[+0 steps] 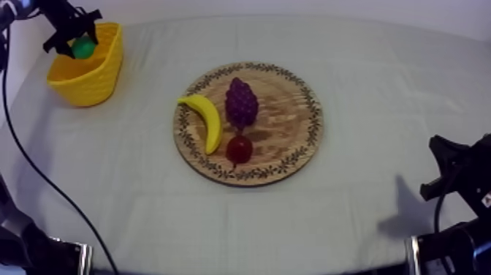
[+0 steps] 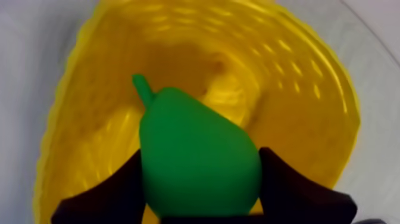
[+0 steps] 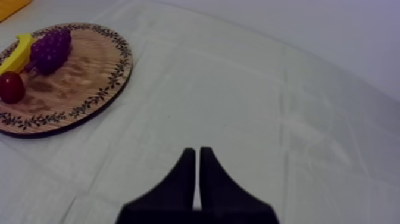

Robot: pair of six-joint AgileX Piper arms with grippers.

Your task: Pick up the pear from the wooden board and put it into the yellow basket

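The left gripper (image 2: 201,184) holds the green pear (image 2: 190,143), one black finger pressed against each side of its wide end, and the stem points away from the gripper towards the inside of the yellow basket (image 2: 297,77). The pear hangs at the basket's mouth, with the yellow walls showing all round it. I cannot tell whether it touches the bottom.

From above, the basket stands on the grey-white cloth (image 1: 380,66) at about ten o'clock from the round wooden board (image 1: 288,124), well apart from it. Three toy fruits lie on the board. The banana (image 1: 207,121) is at nine o'clock, along the patterned rim. The bunch of grapes (image 1: 241,102) is just beside it, near the middle, a little towards eleven o'clock. The small red fruit (image 1: 239,149) is at about six o'clock, just below the grapes' tip and close to the banana's lower end.

The right gripper (image 3: 197,158) hangs over bare cloth at about four o'clock from the board, its fingers lying together in a narrow wedge with nothing between them
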